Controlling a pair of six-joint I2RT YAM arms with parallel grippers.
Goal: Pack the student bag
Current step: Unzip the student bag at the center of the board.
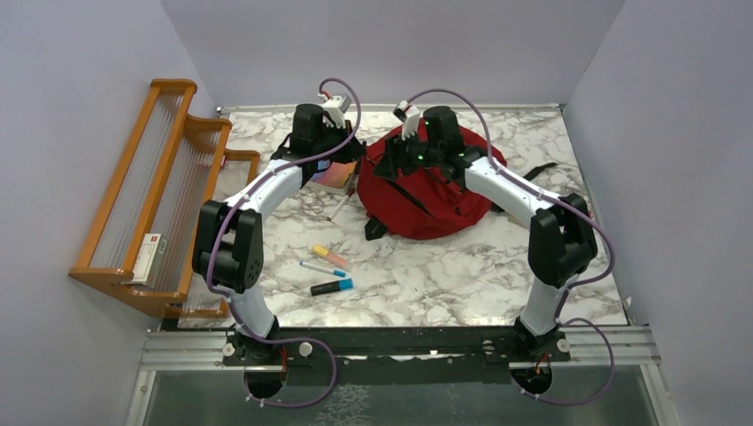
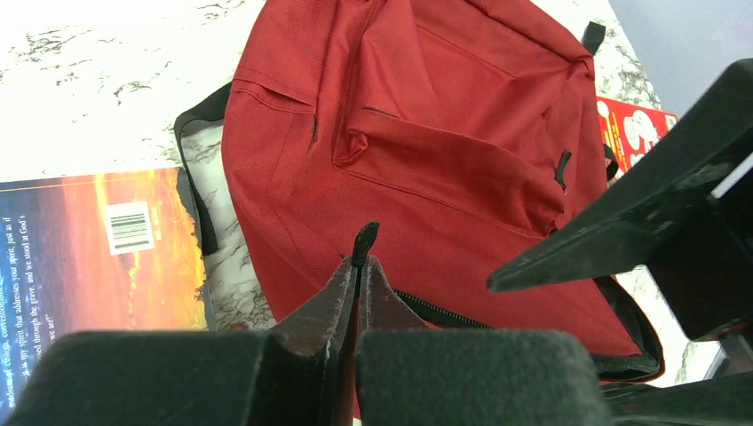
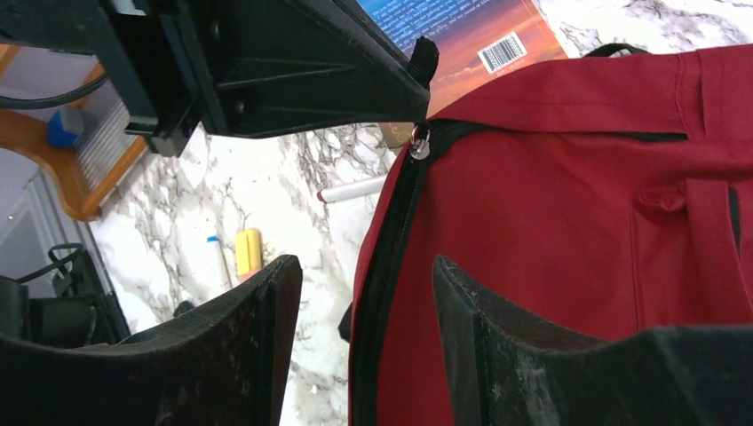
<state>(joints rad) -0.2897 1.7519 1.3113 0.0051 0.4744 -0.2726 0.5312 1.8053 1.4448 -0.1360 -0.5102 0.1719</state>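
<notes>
Book [image 2: 89, 248] beside bag [image 1: 426, 191], markers [image 1: 330, 257] nr.

Marble table [image 1: 444, 275]. Bag [image 1: 426, 200] lies flat at 12–1 o'clock. Book [image 1: 330, 180] at 11, just beside the bag. White pen [image 1: 340, 207] on the 6 o'clock side of the book. Close together at 7–8: yellow highlighter [image 1: 329, 256], blue-tipped pen [image 1: 321, 268], black marker [image 1: 331, 287] with blue cap. Wooden rack [image 1: 169, 195] at 9.

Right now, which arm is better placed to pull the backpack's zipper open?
Left. The left pincer is shut on the black zipper pull of the red backpack, so it can probably just drag it along. The right pincer is open, straddling the bag's zippered edge.
</notes>
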